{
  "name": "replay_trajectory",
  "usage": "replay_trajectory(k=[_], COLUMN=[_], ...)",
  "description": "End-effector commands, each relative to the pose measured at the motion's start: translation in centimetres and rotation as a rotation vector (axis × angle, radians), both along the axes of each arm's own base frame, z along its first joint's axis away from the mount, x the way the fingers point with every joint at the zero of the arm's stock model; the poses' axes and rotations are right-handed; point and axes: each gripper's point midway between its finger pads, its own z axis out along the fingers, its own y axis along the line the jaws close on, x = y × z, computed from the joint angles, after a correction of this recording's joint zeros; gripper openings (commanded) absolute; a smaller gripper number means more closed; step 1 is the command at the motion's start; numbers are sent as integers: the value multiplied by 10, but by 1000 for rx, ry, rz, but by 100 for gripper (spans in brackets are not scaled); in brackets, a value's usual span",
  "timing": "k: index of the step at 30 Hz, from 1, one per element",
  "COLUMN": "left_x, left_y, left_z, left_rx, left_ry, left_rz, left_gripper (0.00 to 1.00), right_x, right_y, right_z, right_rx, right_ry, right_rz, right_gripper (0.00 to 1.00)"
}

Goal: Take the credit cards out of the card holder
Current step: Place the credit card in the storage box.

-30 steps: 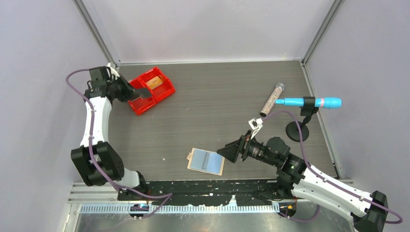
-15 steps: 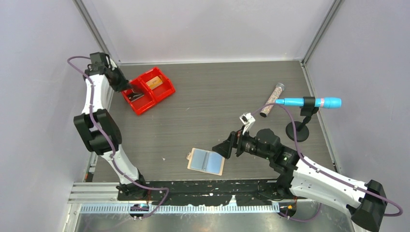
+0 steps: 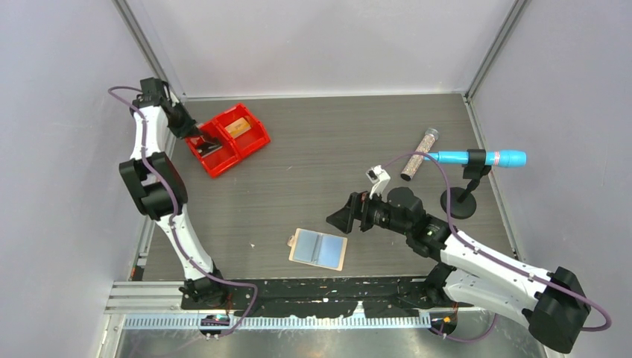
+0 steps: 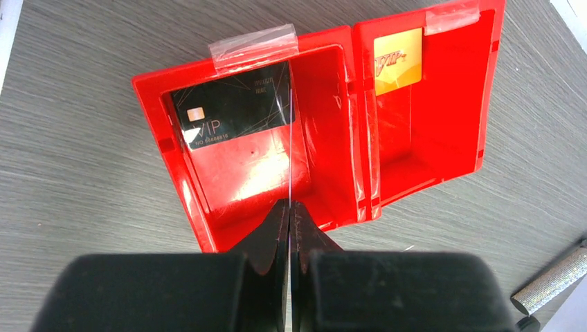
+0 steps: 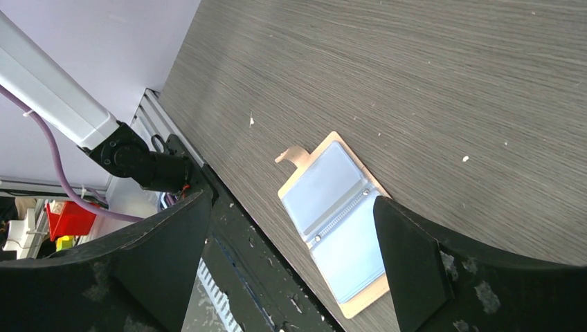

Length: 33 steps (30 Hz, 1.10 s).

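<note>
**Card holder lies open on the surface; two cards sit in the red bin**

The dark wood-grain surface carries everything. The left arm reaches to the far left corner, where its end effector hangs over the near-left part of the red two-compartment bin. In the wrist view its two fingers are pressed tight together just above the bin's near wall, and a thin card shows edge-on between the tips.

The right arm stretches in from the near right. Its end effector is spread wide with nothing in it, and it hovers just to the far right of the card holder without touching it. From the right wrist view the holder appears framed between the two fingers.

The tan card holder lies unfolded flat near the front edge of the surface, well apart from the bin. Its blue-grey inner panels face up and its small snap tab sticks out on its left side.

At the right, a blue pen-like tool sits level on a black stand, with a glitter-filled tube lying just beside its left tip.

Inside the bin, a black card marked "VIP" lies at the far end of one compartment, and a yellow-orange card lies at the far end of the other.
</note>
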Motion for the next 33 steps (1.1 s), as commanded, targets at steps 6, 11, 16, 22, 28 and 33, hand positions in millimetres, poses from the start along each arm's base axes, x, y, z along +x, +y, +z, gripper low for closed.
replay_trajectory(k=[6, 11, 16, 22, 28, 33], left_x=[18, 23, 26, 27, 29, 31], left_y=[4, 6, 7, 9, 13, 13], left_z=[4, -2, -6, -14, -23, -29], left_rx=[-43, -41, -42, -40, -17, -16], left_ry=[-18, -15, -7, 6, 19, 21], left_rz=[3, 5, -1, -3, -13, -18], left_gripper=[0, 0, 0, 0, 0, 5], right_x=[17, 21, 24, 27, 29, 32], right_y=[14, 16, 17, 19, 19, 21], right_z=[28, 26, 25, 27, 27, 26], right_rx=[62, 60, 57, 55, 48, 42], right_ry=[-47, -40, -34, -37, -38, -35], right_rz=[10, 6, 3, 7, 4, 8], right_gripper=[95, 95, 95, 95, 95, 95])
